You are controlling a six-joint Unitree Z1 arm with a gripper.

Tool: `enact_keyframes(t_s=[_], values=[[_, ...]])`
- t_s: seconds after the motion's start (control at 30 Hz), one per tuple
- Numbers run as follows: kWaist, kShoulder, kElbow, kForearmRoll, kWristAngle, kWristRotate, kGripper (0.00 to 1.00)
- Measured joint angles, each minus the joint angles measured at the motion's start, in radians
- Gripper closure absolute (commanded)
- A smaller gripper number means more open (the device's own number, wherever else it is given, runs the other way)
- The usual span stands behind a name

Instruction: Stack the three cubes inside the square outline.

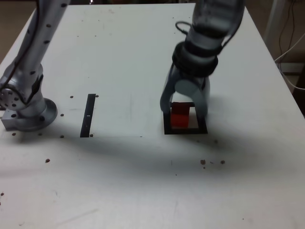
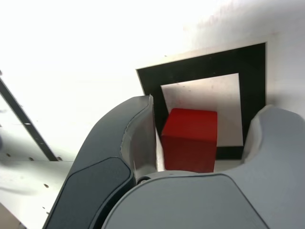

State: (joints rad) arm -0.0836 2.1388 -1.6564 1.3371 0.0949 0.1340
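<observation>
Red is the only cube colour in sight: one red cube [image 1: 179, 115] sits inside the black square outline [image 1: 185, 130], on its white centre, toward the exterior view's right of the table [image 1: 143, 181]. Straddling the cube, the end effector [image 1: 185, 109] is released, its fingers [image 2: 143, 133] spread with gaps either side. One thin black strip [image 1: 88, 115] lies to the left. No writing is readable.

No text, label, brand, number or sign can be read anywhere in either view.
</observation>
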Motion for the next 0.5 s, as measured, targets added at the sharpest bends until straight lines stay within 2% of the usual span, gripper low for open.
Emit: enact_keyframes(t_s=[0.27,0.43,0.5], values=[[0.067,-0.136,-0.012,0.034,0.062,0.067,0.0],[0.128,-0.168,-0.082,0.035,0.121,0.198,0.0],[0.161,-0.168,-0.111,0.036,0.131,0.266,0.01]])
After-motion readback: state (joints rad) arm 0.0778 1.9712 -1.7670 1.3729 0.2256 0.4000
